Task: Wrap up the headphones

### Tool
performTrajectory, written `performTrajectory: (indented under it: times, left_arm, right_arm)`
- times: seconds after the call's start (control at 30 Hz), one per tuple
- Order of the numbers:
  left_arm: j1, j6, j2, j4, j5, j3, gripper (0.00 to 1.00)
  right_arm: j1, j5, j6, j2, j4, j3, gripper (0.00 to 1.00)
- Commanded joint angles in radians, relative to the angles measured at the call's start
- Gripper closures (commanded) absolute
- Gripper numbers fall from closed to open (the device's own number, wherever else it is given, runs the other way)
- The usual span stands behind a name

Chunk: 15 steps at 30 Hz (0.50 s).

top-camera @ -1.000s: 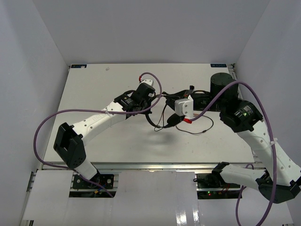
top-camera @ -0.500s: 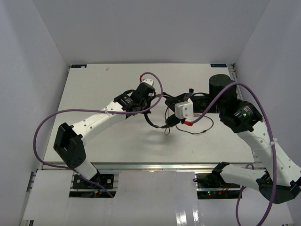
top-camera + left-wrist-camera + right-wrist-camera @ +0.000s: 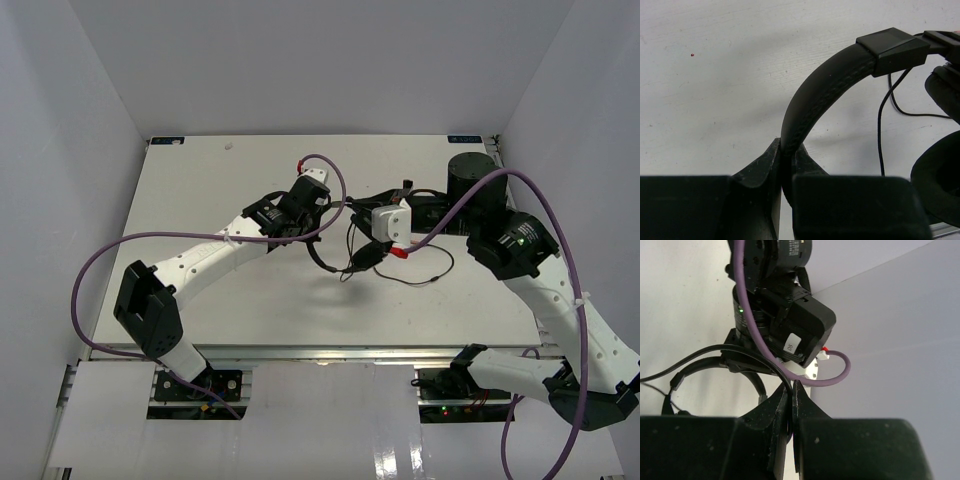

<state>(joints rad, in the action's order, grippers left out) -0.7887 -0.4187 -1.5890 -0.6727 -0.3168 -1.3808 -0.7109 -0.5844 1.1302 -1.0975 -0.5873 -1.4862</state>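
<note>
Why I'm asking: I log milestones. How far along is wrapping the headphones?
Done: the headphones are gripped, with the left end effector shut on the headband. In hand: the right end effector is shut; whether it pinches the cord isn't clear. Left: no turns of cord show around the headband, and a loose loop lies on the table, so nearly all the wrapping is yet to do.
</note>
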Motion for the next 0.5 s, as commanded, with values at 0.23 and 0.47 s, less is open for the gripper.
performTrajectory:
  times: [0.23, 0.47]
  left_arm:
    - [-0.004, -0.026, 0.045, 0.072, 0.035, 0.063, 1.0]
    - [-0.004, -0.037, 0.061, 0.091, 0.056, 0.09, 1.0]
  right_arm:
    - [0.004, 0.116, -0.055, -0.027, 0.16, -0.09, 0.92]
    - [0.005, 0.133, -0.072, -0.044, 0.179, -0.097, 0.92]
